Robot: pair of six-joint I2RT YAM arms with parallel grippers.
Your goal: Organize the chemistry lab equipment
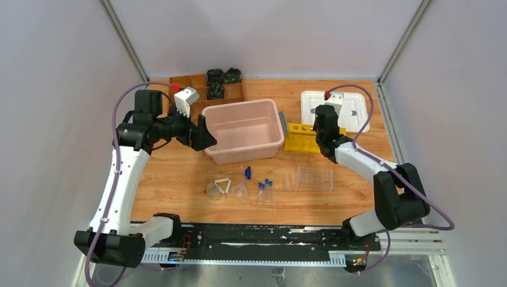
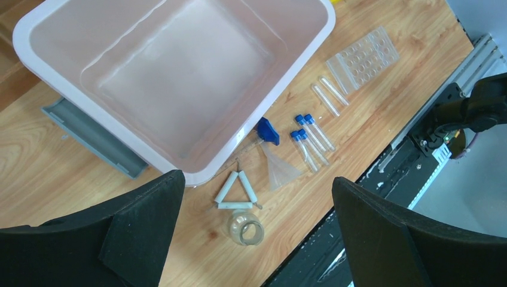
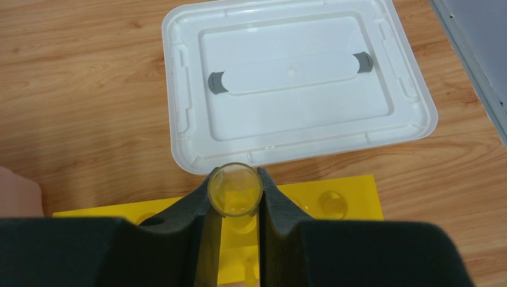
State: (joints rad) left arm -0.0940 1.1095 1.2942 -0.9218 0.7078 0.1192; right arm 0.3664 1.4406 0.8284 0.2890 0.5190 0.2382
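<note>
Right gripper (image 3: 235, 206) pinches a clear round tube (image 3: 235, 190), seen end-on, its long axis pointing straight down at the holes of the yellow holed tube rack (image 3: 353, 200) directly beneath; that arm reaches forward, wrist bent downward, while the left gripper (image 1: 202, 135) hangs spread wide beside the pink plastic bin (image 1: 242, 107)
</note>
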